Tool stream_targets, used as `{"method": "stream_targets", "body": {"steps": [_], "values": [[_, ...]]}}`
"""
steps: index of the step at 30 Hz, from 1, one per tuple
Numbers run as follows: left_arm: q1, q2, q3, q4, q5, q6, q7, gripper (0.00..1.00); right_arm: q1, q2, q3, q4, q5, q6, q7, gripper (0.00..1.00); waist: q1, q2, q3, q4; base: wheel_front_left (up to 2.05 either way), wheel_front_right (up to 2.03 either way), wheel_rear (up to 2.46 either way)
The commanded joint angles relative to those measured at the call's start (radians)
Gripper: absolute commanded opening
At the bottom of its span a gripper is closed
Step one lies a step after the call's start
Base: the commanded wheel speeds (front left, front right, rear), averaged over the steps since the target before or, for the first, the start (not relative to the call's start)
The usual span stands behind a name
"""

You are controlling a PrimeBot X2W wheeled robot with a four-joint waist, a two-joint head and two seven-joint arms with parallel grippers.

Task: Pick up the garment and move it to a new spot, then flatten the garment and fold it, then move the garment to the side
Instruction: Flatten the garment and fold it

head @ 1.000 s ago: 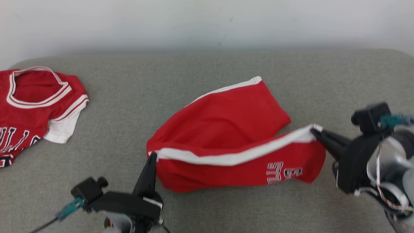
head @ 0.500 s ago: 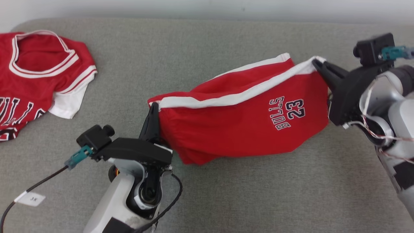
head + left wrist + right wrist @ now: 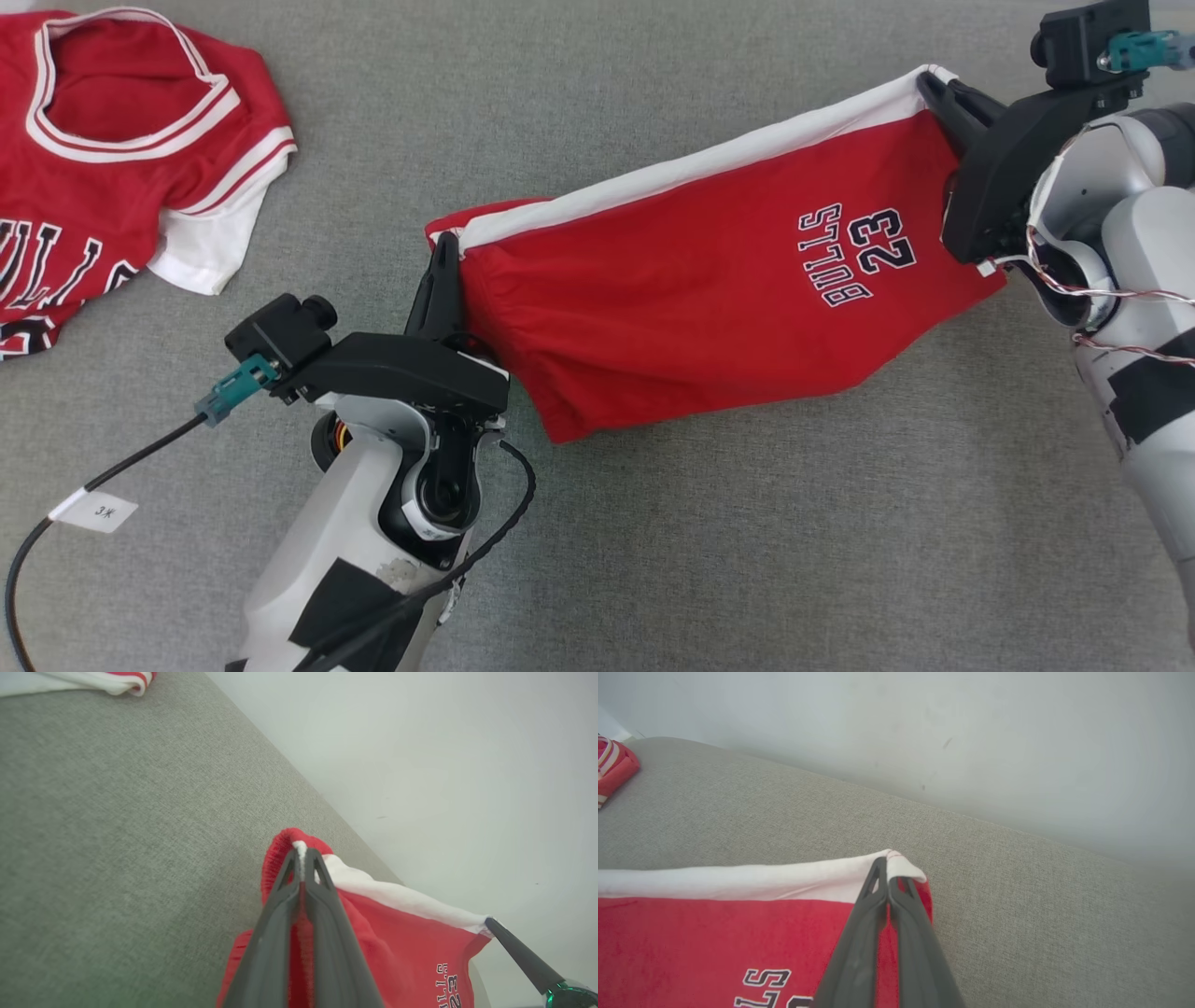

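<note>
The red basketball shorts (image 3: 691, 280), with a white stripe and a "BULLS 23" print, stretch diagonally across the middle of the head view over the grey woven surface (image 3: 709, 541). The left gripper (image 3: 444, 245) is clamped on their upper-left corner. The right gripper (image 3: 928, 82) is clamped on their upper-right corner. A red-and-white jersey (image 3: 103, 187) lies at upper left.

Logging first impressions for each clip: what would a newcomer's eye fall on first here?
The red shorts, printed BULLS 23, are stretched taut along their white stripe across the centre of the head view. The left gripper is shut on one corner and the right gripper on the other. Next comes the red jersey, lying at the far left on the grey cushion.
</note>
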Motion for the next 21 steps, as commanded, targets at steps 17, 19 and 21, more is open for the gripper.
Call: {"method": "stream_targets", "body": {"steps": [17,19,21], "values": [[-0.011,0.019,-0.009,0.069,0.088,-0.006,-0.026,1.0,-0.057,0.033,0.094,0.159,0.066,0.001,-0.064,1.0,-0.0001,-0.0002,-0.071,-0.021,0.0,0.0,0.0],[0.021,0.021,0.0,0.049,0.124,-0.022,-0.026,1.0,-0.037,0.03,0.099,0.171,0.081,0.001,-0.056,1.0,-0.0001,-0.0002,-0.103,-0.022,0.0,0.0,0.0],[0.063,0.032,0.015,0.021,0.186,-0.036,-0.025,1.0,-0.009,0.031,0.094,0.186,0.105,0.001,-0.045,1.0,-0.0001,-0.0002,-0.137,-0.019,0.0,0.0,0.0]]}}
